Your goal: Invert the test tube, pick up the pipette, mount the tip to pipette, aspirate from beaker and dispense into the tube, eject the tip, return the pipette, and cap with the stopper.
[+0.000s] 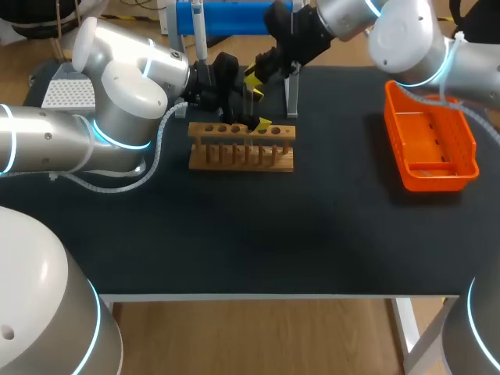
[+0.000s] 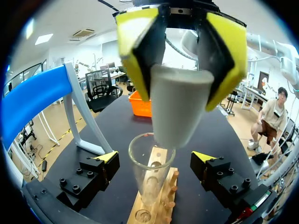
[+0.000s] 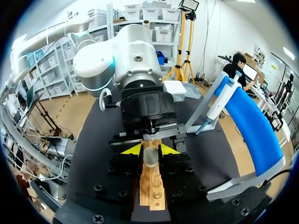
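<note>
Right tool [image 2: 179, 88] clamped on stopper [image 2: 180, 114], just above tube [image 2: 150, 182] mouth in rack [image 2: 161, 205]. Left tool [image 2: 156, 157] looked released, fingers straddling tube; contact hard to tell.

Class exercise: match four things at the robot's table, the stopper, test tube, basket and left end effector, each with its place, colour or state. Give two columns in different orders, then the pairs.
Column 1
1. stopper
2. test tube
3. basket
4. left end effector

Column 2
A. orange
B. standing in the wooden rack
C. open, one finger on each side of the tube, not touching it
D. gripped by the right end effector, just above the tube's mouth

Pairs: 1-D, 2-B, 3-A, 4-C
</note>
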Motion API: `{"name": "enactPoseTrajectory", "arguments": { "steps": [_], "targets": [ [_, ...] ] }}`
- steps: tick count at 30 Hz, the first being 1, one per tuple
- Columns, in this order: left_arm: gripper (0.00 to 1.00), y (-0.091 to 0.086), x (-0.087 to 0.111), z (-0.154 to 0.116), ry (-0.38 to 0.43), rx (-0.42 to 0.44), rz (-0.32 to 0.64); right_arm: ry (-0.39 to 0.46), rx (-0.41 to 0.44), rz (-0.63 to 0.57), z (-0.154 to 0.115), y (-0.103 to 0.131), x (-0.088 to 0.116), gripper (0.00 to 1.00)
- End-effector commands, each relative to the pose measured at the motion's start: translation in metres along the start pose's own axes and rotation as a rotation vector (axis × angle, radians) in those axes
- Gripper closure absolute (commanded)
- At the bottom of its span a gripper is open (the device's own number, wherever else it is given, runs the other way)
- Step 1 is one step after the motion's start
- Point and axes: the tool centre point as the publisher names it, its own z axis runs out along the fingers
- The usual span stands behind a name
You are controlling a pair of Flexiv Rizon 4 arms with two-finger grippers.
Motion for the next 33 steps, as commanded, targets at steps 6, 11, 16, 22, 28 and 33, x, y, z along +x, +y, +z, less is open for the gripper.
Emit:
{"name": "enactPoseTrajectory", "arguments": {
  "steps": [6, 11, 16, 22, 28, 33],
  "targets": [
    [0.00, 0.000, -0.001, 0.000, 0.003, -0.001, 0.000, 0.005, 0.003, 0.000, 0.002, -0.002, 0.002, 1.00],
    [0.00, 0.000, -0.001, 0.000, 0.003, -0.001, 0.000, 0.014, 0.017, 0.006, 0.007, -0.008, 0.005, 1.00],
    [0.00, 0.000, -0.001, 0.000, 0.003, -0.001, 0.000, 0.019, 0.037, 0.007, 0.009, -0.013, 0.006, 1.00],
    [0.00, 0.000, -0.001, 0.000, 0.003, -0.001, 0.000, 0.017, 0.039, 0.007, 0.008, -0.013, 0.007, 1.00],
    [0.00, 0.000, -0.001, 0.000, 0.003, -0.001, 0.000, 0.022, 0.045, 0.009, 0.012, -0.019, 0.010, 1.00],
    [0.00, 0.000, -0.001, 0.000, 0.003, -0.001, 0.000, 0.024, 0.063, 0.012, 0.017, -0.025, 0.013, 1.00]
  ]
}}
